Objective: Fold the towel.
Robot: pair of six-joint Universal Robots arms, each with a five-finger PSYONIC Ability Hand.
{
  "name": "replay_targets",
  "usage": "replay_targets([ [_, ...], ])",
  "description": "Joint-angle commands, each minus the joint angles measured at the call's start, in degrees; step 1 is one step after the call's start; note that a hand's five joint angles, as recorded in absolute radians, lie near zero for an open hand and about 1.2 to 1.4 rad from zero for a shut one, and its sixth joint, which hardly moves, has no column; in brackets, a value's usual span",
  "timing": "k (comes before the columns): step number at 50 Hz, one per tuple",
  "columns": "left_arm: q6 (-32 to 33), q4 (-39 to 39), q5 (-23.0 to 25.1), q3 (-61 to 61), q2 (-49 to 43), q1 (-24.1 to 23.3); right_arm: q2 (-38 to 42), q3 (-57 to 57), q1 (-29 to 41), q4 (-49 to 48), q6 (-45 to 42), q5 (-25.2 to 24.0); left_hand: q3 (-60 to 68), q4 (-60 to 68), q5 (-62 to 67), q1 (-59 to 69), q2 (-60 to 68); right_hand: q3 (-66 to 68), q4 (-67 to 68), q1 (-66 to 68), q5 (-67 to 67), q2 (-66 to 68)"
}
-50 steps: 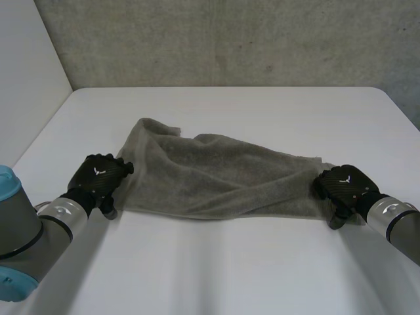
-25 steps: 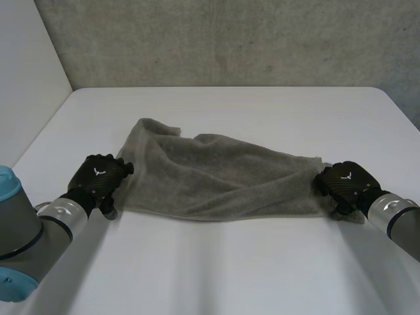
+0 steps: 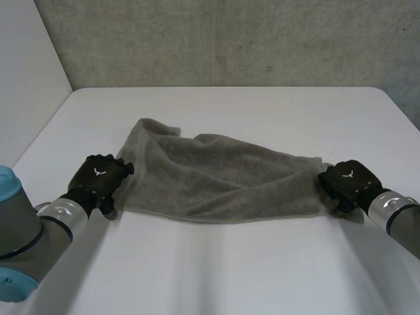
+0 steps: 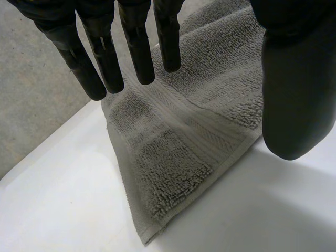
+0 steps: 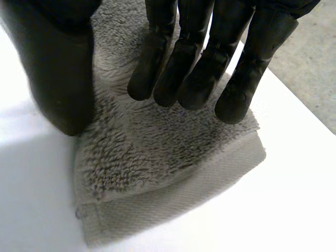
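— Where is the towel now?
— The grey towel [image 3: 216, 180] lies rumpled across the middle of the white table [image 3: 230, 275], stretched from left to right.
— And your hands?
— My left hand [image 3: 98, 178] is at its near left corner [image 4: 173, 178], with my fingers [image 4: 102, 63] straight and my thumb held apart over the cloth, gripping nothing. My right hand [image 3: 346, 182] is over the near right corner [image 5: 168, 173], fingers relaxed above the pile and thumb down beside them, not pinching either.
— So which step is this?
— Taking hold of both near corners, I judge. Next I'd need to close thumb against fingers on each corner evenly, then lift the near edge toward the far one
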Motion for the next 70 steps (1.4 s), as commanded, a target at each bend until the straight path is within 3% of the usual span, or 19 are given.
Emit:
replay_targets([
  [1,0.0,0.0,0.0,-0.02,0.0,-0.03,-0.04,-0.65,0.15,0.02,-0.06,2.83,-2.82,-2.5,-13.08,-2.69,-2.28,3.44,3.02,1.8,41.35,3.98],
  [20,0.0,0.0,0.0,-0.11,0.0,-0.03,-0.04,-0.48,-0.03,-0.16,0.02,2.39,-2.99,-2.67,-13.25,-2.86,-2.45,3.44,3.02,1.8,41.35,3.98],
  [24,0.0,0.0,0.0,-0.2,0.0,-0.03,-0.04,-0.3,0.24,-0.25,0.02,2.3,-2.99,-2.67,-13.25,-2.86,-2.45,-17.31,-17.73,-18.94,20.6,-16.76],
  [27,0.0,0.0,0.0,-0.2,0.0,-0.03,-0.04,-0.21,0.24,-0.25,0.02,2.39,-2.99,-2.67,-13.25,-2.86,-2.45,-22.56,-22.98,-24.19,15.35,-22.01],
  [45,0.0,0.0,0.0,-0.29,0.0,-0.12,-0.04,-0.21,0.41,-0.78,0.02,2.48,-2.99,-2.67,-13.25,-2.86,-2.45,-24.09,-24.51,-25.72,13.82,-23.55],
  [50,0.0,0.0,0.0,-0.29,0.0,-0.12,-0.04,-0.48,0.32,-0.78,0.02,2.74,-2.99,-2.67,-13.25,-2.86,-2.45,-18.71,-19.13,-20.34,19.2,-18.16],
  [52,0.0,0.0,0.0,-0.29,0.0,-0.12,-0.04,-0.65,0.32,-0.86,0.29,2.83,-3.15,-2.84,-13.42,-3.03,-2.62,0.36,-0.06,-1.27,38.27,0.9],
  [54,0.0,0.0,0.0,-0.29,0.0,-0.03,-0.12,-0.65,0.24,-0.78,0.81,2.83,-3.49,-3.17,-13.75,-3.36,-2.95,3.41,2.99,1.77,41.32,3.95],
  [70,0.09,1.76,-0.09,-0.11,-0.26,0.15,-6.36,0.58,-0.64,-0.95,11.53,1.25,-9.55,-9.23,-19.81,-9.42,-9.01,3.44,3.02,1.8,41.35,3.98],
])
